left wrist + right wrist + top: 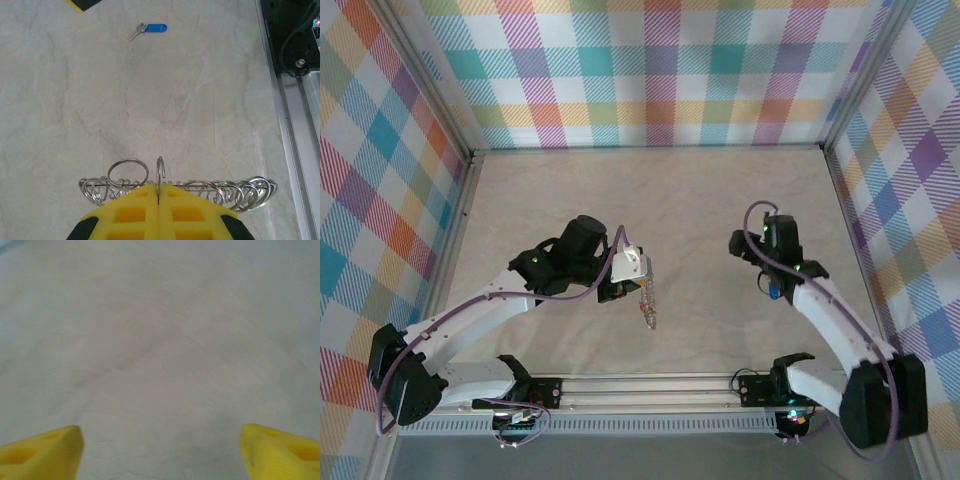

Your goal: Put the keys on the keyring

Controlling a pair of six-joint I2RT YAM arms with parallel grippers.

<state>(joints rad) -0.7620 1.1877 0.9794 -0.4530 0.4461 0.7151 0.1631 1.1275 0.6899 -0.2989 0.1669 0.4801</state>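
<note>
My left gripper (pixel 158 192) is shut on the keyring (pixel 160 172), a thin silvery loop standing edge-on between the yellow pads. Behind it runs a straight wire strung with several silvery rings (pixel 235 192). From above, this bundle (pixel 648 306) hangs below the left gripper over the middle of the table. One of the keys (pixel 147 29), silver with a blue head, lies flat on the table farther off. It is the small blue spot (pixel 774 293) under the right arm. My right gripper (pixel 160 440) is open over bare table, with nothing between its yellow fingers.
The pale table surface (pixel 700 200) is walled by plaid panels at the back and sides. A metal rail (pixel 660 385) with the arm bases runs along the near edge, and it passes down the right side (pixel 295 125) of the left wrist view.
</note>
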